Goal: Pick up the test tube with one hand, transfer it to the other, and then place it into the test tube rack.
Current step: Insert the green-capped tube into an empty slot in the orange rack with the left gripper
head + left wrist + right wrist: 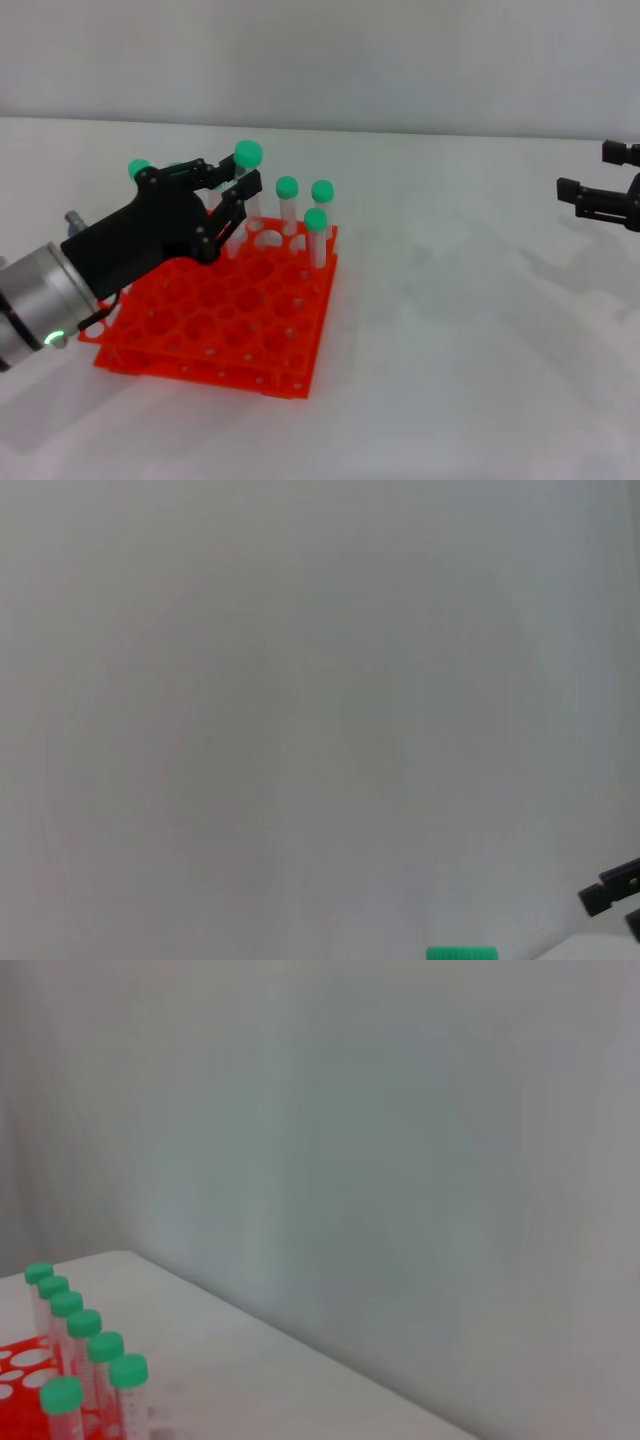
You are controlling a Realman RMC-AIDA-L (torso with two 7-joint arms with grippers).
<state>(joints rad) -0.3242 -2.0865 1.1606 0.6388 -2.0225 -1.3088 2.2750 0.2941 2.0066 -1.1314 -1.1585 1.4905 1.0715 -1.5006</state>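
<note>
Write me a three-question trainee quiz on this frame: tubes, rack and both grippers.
1. True or false: the left gripper is over the far-left part of the test tube rack.
2. Which gripper is beside the green-capped test tube: A) left, B) right?
3. Fill in: the right gripper sits at the table's far ____ edge, away from the rack.

Key: 1 true; 2 A; 3 right.
</note>
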